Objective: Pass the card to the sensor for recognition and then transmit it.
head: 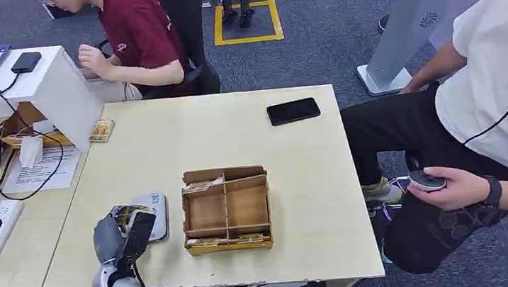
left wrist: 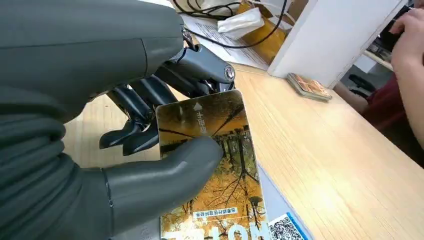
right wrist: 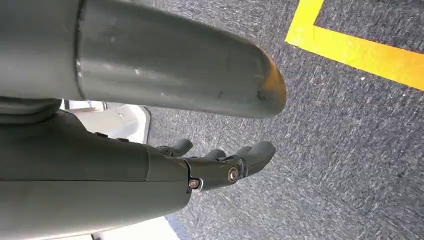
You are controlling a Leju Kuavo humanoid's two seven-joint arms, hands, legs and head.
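My left hand (head: 122, 236) holds a card (left wrist: 215, 170) printed with yellow autumn trees, pinched between thumb and fingers (left wrist: 135, 130). The card hovers over the grey-white card sensor (head: 153, 214), which lies on the table's near left part. In the left wrist view a strip of the sensor (left wrist: 282, 210) with a QR sticker shows beside the card. My right hand (right wrist: 220, 160) hangs over dark carpet, fingers loosely extended, holding nothing.
A wooden divided box (head: 227, 209) with cards sits right of the sensor. A black phone (head: 293, 111) lies at the far right of the table (head: 207, 134). A card stack (head: 101, 130), cables and a white stand are far left. One person sits behind, another at right.
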